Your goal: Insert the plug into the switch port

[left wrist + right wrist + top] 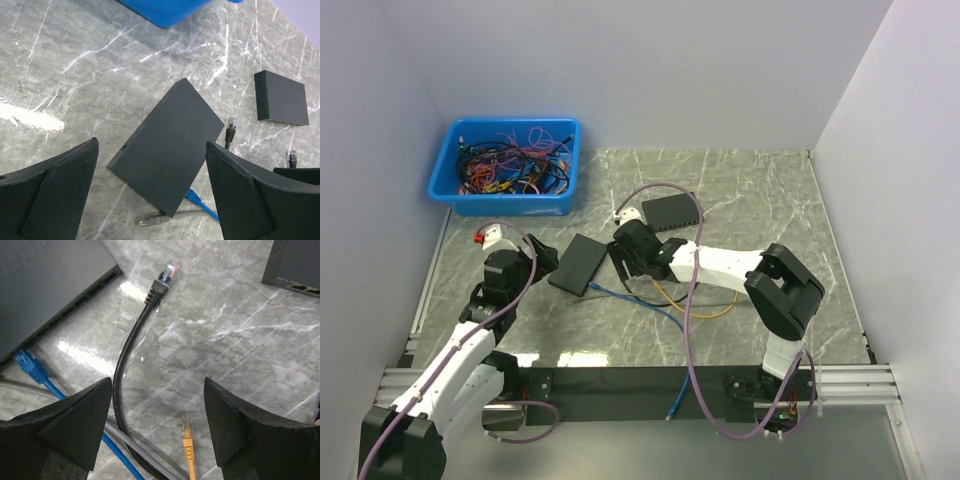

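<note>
Can't make out ports on the near switch (578,263) from above (way too tiny). Cropped at the right wrist edges too, like the far switch (295,265).

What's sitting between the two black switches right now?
The black cable's plug, lying on bare marble between the large switch and the small switch. Clearest in the right wrist view; the left wrist view shows it too.
</note>
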